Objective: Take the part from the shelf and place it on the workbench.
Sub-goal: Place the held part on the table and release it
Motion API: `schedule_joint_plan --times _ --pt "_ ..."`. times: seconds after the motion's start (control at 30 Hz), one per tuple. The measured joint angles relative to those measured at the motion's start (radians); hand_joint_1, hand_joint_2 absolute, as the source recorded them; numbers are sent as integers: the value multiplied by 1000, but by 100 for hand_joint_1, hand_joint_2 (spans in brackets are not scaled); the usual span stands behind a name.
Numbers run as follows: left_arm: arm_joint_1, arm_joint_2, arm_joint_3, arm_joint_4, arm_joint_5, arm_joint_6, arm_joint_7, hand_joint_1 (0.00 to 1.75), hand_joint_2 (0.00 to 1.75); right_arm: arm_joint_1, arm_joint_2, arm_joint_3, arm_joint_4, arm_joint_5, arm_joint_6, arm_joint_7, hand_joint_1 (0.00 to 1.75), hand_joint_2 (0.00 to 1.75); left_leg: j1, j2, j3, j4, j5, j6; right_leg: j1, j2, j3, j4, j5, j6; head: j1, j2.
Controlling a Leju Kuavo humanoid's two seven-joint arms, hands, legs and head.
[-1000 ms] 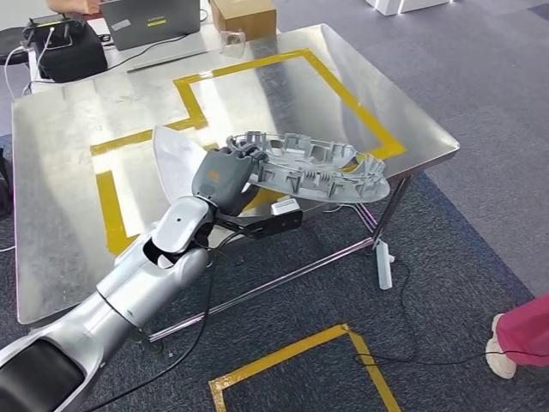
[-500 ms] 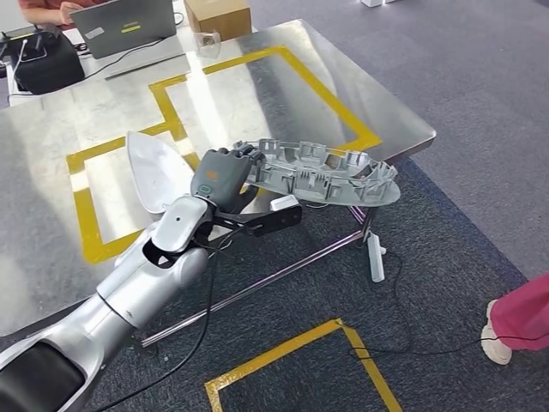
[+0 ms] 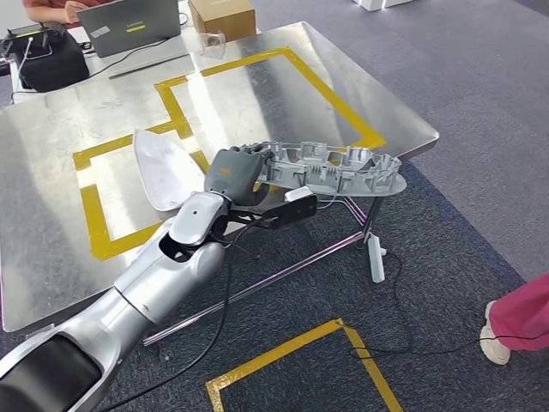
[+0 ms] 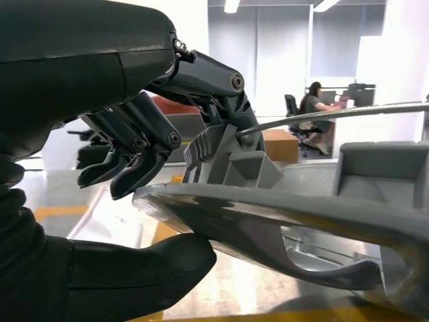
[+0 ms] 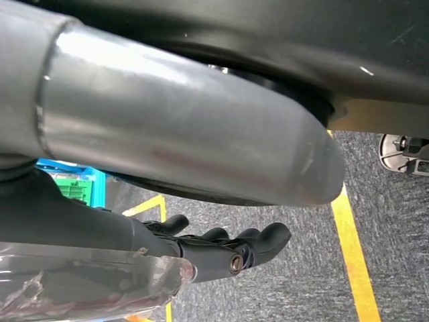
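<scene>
The part (image 3: pixel 336 170) is a long grey plastic moulding with ribs and clips. My left hand (image 3: pixel 236 174) grips it at one end, and it sticks out roughly level to the right, over the near right edge of the steel workbench (image 3: pixel 58 215). In the left wrist view the thumb lies under the part (image 4: pixel 303 215) and the fingers (image 4: pixel 127 147) curl over its rim. My right hand (image 5: pixel 222 248) hangs over the carpet with its fingers stretched out and nothing in them.
A pale flat shell piece (image 3: pixel 162 167) lies on the bench inside the yellow tape outline, just left of my hand. At the far edge stand a laptop (image 3: pixel 133 24), a cardboard box (image 3: pixel 222 15) and a black bag (image 3: pixel 45 56). A person's pink leg and shoe (image 3: pixel 518 326) are at the right.
The camera has shifted, so the whole scene moved. My left hand still holds the part, which now lies flatter and more edge-on, a little further right.
</scene>
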Motion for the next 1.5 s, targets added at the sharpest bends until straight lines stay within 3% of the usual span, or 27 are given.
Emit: schedule_joint_plan --times 0.23,0.6,1.0,1.3,1.5 --pt "-47 -27 0 72 -40 11 44 175 175 -2 1 0 0 5 0 0 0 0 0 0 -1 0 1 2 -1 0 1 -3 3 3 0 0" --pt "-111 -29 24 169 -77 20 90 175 175 -7 3 0 0 10 3 0 0 0 0 0 -1 0 2 3 -1 0 1 -3 3 3 0 0" --pt "-147 72 140 260 -101 53 110 175 175 -13 4 0 0 15 13 0 0 0 0 0 -2 0 3 4 0 0 0 -3 4 3 0 0" --pt "-147 108 168 275 -102 58 114 175 175 -16 4 0 0 17 13 0 0 0 -1 0 -2 0 3 4 -1 0 2 -4 4 4 0 0" --pt "-121 172 235 281 -40 83 17 175 175 -16 4 0 0 22 23 0 0 0 -1 0 -1 0 3 4 0 1 2 -4 4 4 0 0"
